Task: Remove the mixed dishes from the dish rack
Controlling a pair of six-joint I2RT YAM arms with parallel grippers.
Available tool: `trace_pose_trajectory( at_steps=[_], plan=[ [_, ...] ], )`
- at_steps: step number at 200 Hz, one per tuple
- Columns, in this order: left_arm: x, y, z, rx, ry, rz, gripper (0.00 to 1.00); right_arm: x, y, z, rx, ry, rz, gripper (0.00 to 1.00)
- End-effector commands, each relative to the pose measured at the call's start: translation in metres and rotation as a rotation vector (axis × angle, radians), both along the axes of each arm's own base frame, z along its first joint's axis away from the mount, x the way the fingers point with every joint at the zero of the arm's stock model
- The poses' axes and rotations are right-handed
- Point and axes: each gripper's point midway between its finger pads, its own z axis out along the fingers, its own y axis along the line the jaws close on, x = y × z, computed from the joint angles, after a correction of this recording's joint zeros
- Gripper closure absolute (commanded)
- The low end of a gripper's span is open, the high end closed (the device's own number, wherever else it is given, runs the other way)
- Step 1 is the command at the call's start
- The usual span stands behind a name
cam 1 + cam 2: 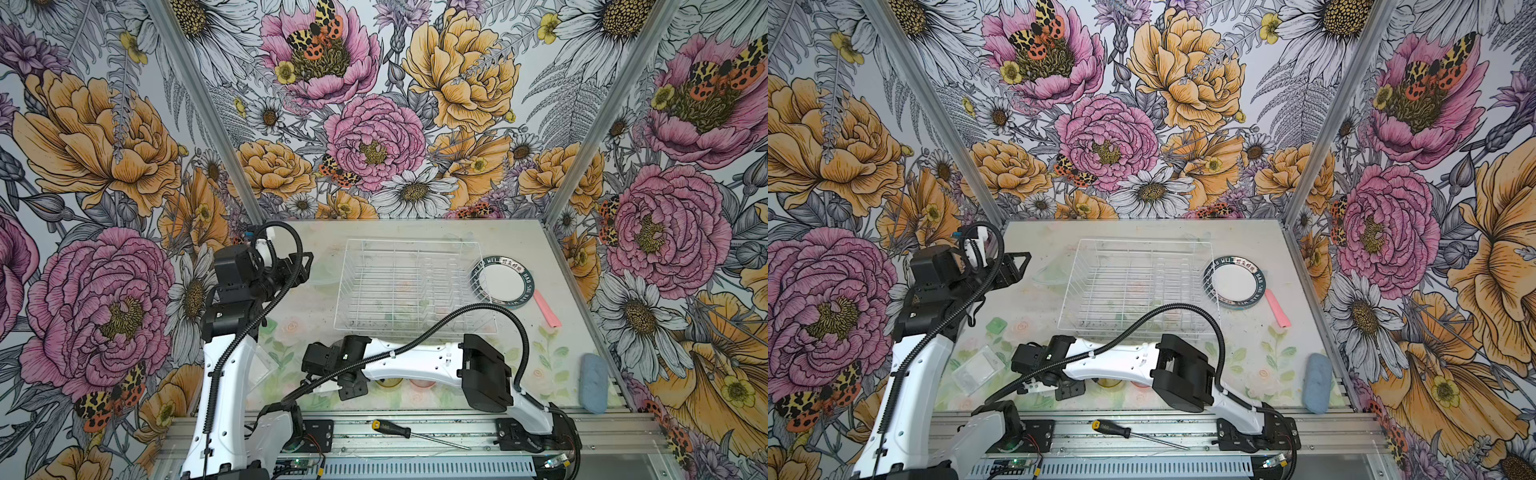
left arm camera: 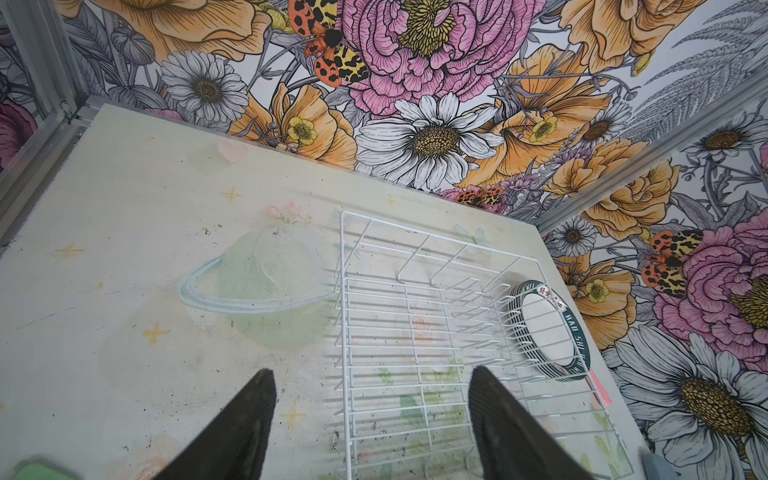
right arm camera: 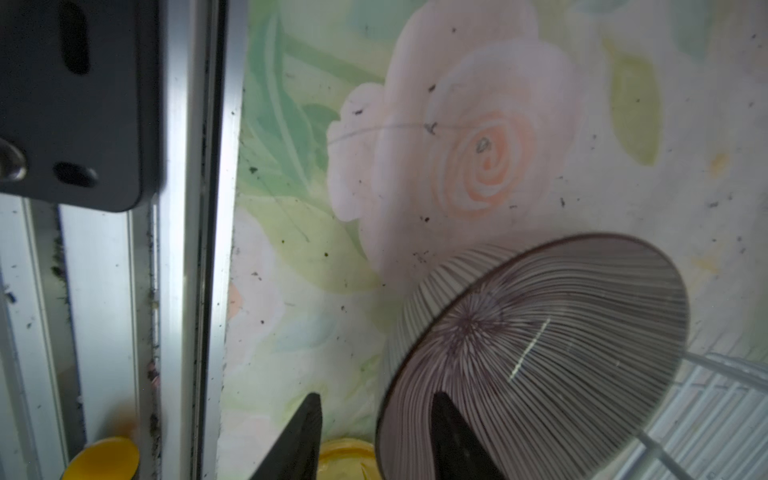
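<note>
The white wire dish rack (image 1: 415,286) (image 1: 1138,286) stands mid-table with nothing in it. A stack of white plates (image 1: 500,282) (image 2: 548,328) with dark green lettered rims lies flat just right of it. In the right wrist view my right gripper (image 3: 376,399) is open astride the rim of the ribbed greyish-purple bowl (image 3: 540,353), one finger inside and one outside with a gap. A yellow tumbler (image 3: 345,453) shows below the fingers. My left gripper (image 2: 372,386) (image 1: 307,266) hangs open and empty high over the table, left of the rack.
My right arm (image 1: 415,357) lies across the front of the table, over a yellow tumbler (image 1: 388,382) and a pink tumbler (image 1: 422,382). A pink strip (image 1: 546,309), a blue sponge (image 1: 593,382), a clear box (image 1: 976,372) and a screwdriver (image 1: 415,432) lie around.
</note>
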Motion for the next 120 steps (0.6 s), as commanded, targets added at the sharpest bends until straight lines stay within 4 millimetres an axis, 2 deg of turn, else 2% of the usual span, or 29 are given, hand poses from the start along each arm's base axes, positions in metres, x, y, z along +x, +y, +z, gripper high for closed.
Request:
trace_pose_trajectory(
  at_steps=[1, 37, 65, 92, 104, 120],
  plan=[
    [0.003, 0.001, 0.004, 0.014, -0.027, -0.013, 0.25, 0.004, 0.005, 0.045, 0.097, -0.035, -0.004, 0.54],
    [0.004, 0.002, -0.001, 0.022, -0.016, -0.009, 0.24, -0.002, 0.008, 0.08, 0.181, -0.017, 0.007, 0.54],
    [0.005, 0.003, -0.007, 0.027, -0.003, -0.007, 0.24, 0.003, -0.003, 0.116, 0.248, -0.048, -0.021, 0.54],
    [0.007, 0.004, -0.013, 0.033, 0.012, -0.003, 0.24, 0.031, -0.038, 0.164, 0.343, -0.078, -0.149, 0.54],
    [0.008, 0.007, -0.019, 0.044, 0.024, 0.006, 0.24, 0.049, -0.06, 0.182, 0.392, -0.093, -0.24, 0.54],
    [0.011, 0.01, -0.026, 0.06, 0.036, 0.013, 0.24, 0.085, -0.096, 0.205, 0.467, -0.145, -0.395, 0.54]
  ],
)
